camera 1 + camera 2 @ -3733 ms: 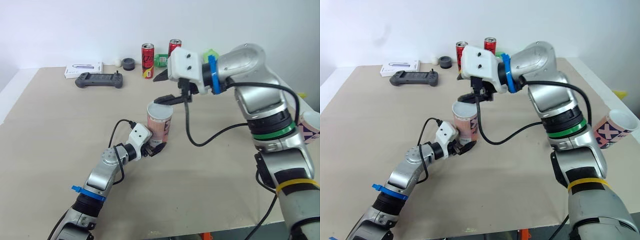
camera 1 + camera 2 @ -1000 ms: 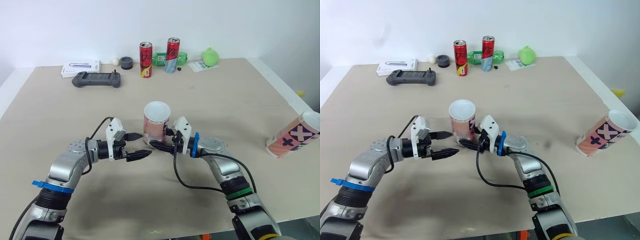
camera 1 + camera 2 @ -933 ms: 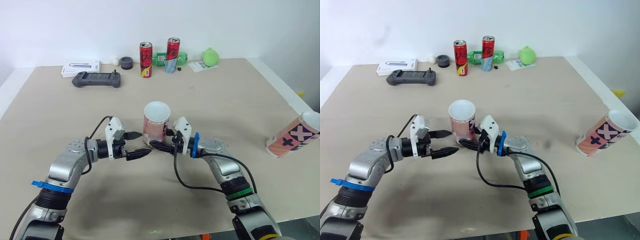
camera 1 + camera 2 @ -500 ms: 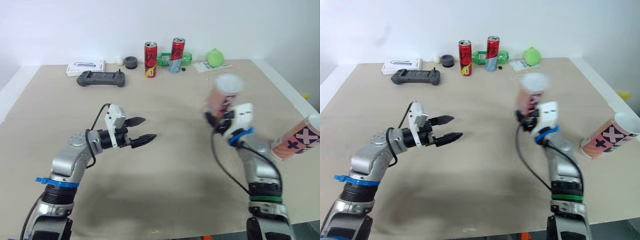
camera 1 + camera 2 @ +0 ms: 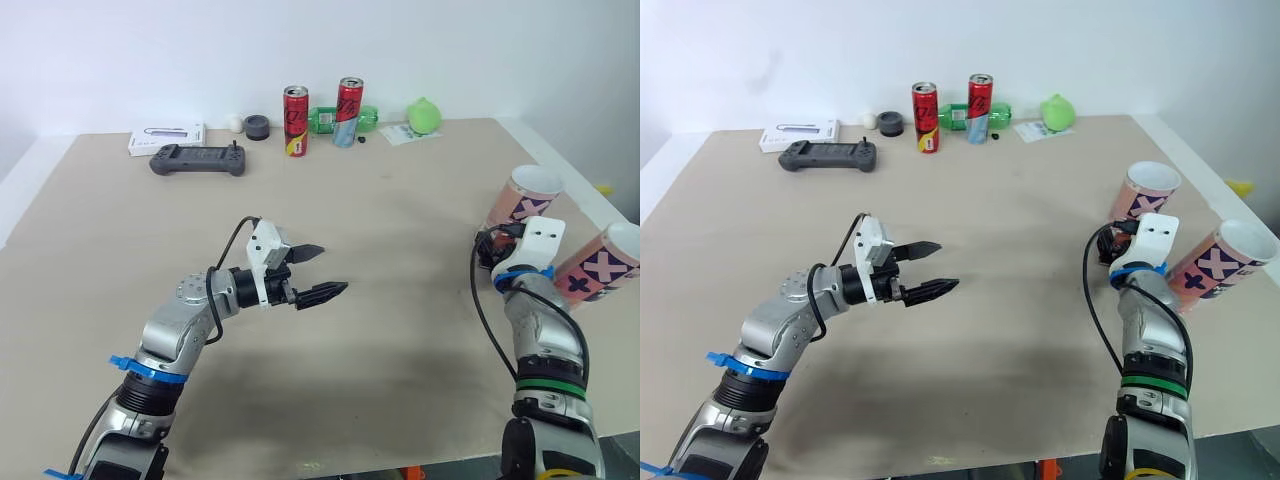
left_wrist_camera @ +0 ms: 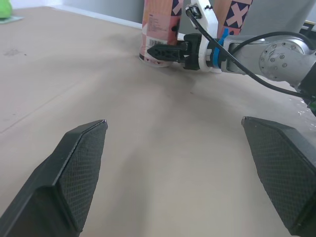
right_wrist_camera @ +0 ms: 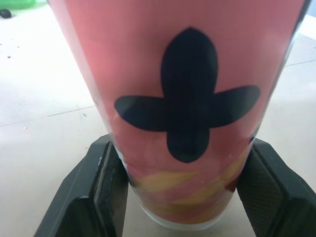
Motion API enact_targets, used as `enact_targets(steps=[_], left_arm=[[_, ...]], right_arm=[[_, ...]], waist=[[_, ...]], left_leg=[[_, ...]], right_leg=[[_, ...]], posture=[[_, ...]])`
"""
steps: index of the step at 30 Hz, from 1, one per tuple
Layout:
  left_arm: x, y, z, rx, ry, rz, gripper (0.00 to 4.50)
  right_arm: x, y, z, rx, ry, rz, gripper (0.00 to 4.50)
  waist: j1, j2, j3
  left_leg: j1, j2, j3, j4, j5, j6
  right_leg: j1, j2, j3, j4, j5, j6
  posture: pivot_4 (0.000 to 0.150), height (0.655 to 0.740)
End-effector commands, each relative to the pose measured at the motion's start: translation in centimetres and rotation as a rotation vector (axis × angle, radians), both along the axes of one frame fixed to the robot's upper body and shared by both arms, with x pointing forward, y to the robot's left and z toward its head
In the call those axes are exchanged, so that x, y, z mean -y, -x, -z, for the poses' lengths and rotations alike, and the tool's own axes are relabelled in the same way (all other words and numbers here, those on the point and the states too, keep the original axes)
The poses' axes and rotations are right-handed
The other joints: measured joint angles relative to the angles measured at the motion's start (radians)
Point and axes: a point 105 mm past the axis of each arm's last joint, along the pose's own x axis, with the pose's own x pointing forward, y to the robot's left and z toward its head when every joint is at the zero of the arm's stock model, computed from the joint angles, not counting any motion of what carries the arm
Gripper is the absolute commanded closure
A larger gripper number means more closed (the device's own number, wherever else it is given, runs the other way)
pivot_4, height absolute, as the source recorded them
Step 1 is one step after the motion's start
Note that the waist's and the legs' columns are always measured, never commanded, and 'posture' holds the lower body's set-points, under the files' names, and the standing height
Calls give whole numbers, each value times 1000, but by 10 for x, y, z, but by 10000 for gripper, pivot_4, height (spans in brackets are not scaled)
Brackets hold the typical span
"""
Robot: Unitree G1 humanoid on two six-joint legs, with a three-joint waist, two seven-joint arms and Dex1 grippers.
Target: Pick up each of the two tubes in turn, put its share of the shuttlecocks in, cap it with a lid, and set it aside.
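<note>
One tube [image 5: 522, 205] in right gripper [image 5: 488, 252], beside second tube [image 5: 598, 262], near table [image 5: 400, 350] edge

Pale X and black plus signs mark the left tube [image 5: 520, 205] and right tube [image 5: 600, 262].

I read the table [image 5: 120, 230] as matt board, faintly scuffed. The tube [image 7: 187, 98] looks like smooth printed card (a slight sheen). My fingers [image 6: 69, 173] are black, matt, cross-hatched. The cans [image 5: 295, 122] at the table's far edge gleam like metal.

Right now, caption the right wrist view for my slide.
Right gripper shut on the tube near its base, black cross mark in full view.
</note>
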Motion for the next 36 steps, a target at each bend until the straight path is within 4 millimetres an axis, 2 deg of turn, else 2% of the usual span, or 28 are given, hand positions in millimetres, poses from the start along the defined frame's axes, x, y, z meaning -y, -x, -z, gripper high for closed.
enact_targets(steps=[1,2,4,11,14,18,20,22,24,26,29,36], left_arm=[[-1,4,-10,54,14,-2,0],[-2,4,-9,54,13,-5,0],[-3,4,-9,53,13,-7,0],[-4,2,-9,54,6,-3,0],[-7,0,-10,59,2,-17,0],[-16,-4,-7,53,-3,-64,0],[-25,-9,-4,50,-6,-128,0],[-41,-14,-3,60,1,-231,0],[-58,-18,-5,59,19,-341,0],[-76,-15,-1,65,-15,-412,0],[-90,-7,4,68,-47,-456,0],[-98,6,9,69,-73,-478,0]], right_arm=[[3,12,26,-105,-23,8,11761],[1,13,26,-101,-28,0,6888],[-3,17,24,-88,-40,-10,605],[-8,31,15,-59,-32,-20,605],[-17,41,9,-58,-19,-58,605],[-43,56,-3,-48,-2,-204,605],[-67,64,-21,27,12,-360,605],[-107,79,-42,114,62,-627,605],[-131,91,-49,130,94,-803,605],[-140,93,-47,120,70,-884,605],[-148,93,-41,99,55,-943,605],[-161,81,-31,96,28,-978,605]], waist=[[1,0,0],[1,-1,0],[2,-1,0],[-1,0,-1],[-1,0,-1],[-1,1,-1],[-4,2,0],[-6,3,0],[-7,3,0],[-6,1,1],[-3,0,1],[4,-1,1]], left_leg=[[0,0,0,0,0,0],[0,0,0,0,0,0],[0,0,0,-1,0,0],[0,0,0,-2,0,0],[0,0,0,-2,0,0],[-1,0,0,-2,0,0],[-1,0,0,-2,0,0],[-1,0,1,-2,0,0],[-1,1,1,-2,0,0],[-1,1,0,-2,0,0],[-1,1,0,-2,0,0],[-3,-2,1,-2,0,0]], right_leg=[[0,0,0,0,0,0],[0,0,0,0,0,0],[0,0,0,-1,0,0],[-1,0,0,-1,-1,0],[-1,0,0,-1,-1,0],[-2,0,0,-1,-1,0],[-2,0,1,-1,-1,0],[-2,0,1,-1,-1,0],[-2,0,1,-1,-1,0],[-2,1,0,-1,-1,0],[-2,0,0,-1,-1,0],[-2,-4,0,-4,-1,1]], posture=[[1500,7400],[1500,7400],[1500,7400],[1500,7400],[1500,7400],[1500,7400],[1500,7400],[1500,7400],[1500,7400],[1500,7400],[1500,7400],[1500,7400]])
